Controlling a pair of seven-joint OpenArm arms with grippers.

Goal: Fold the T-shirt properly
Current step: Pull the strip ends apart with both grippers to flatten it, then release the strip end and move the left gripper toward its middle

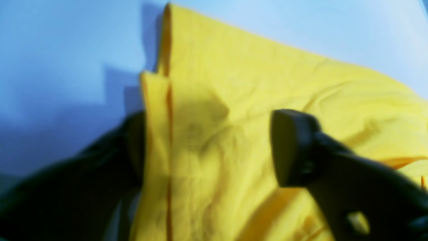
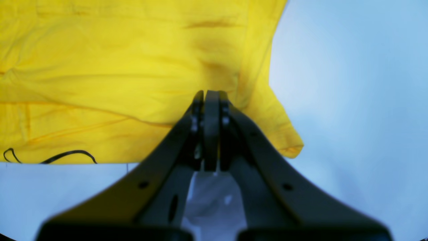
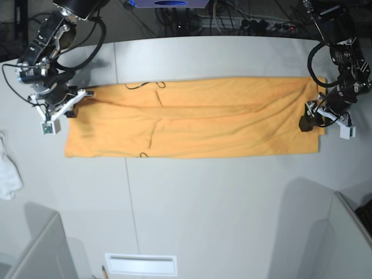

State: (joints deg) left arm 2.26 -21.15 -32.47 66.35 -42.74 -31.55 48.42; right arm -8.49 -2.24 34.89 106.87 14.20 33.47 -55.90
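The light-orange T-shirt lies flat on the grey table, folded into a long strip from left to right. My right gripper sits at the strip's left end. In the right wrist view the gripper is shut with its tips on the yellow cloth, and creases run toward them. A thin dark thread lies along the far edge. My left gripper is at the strip's right end. In the left wrist view it is open, with the folded edge of the shirt between its fingers.
A small white cloth lies at the table's left edge. Grey partitions stand at the front left and front right. A white slot is at the front edge. Cables run behind the table.
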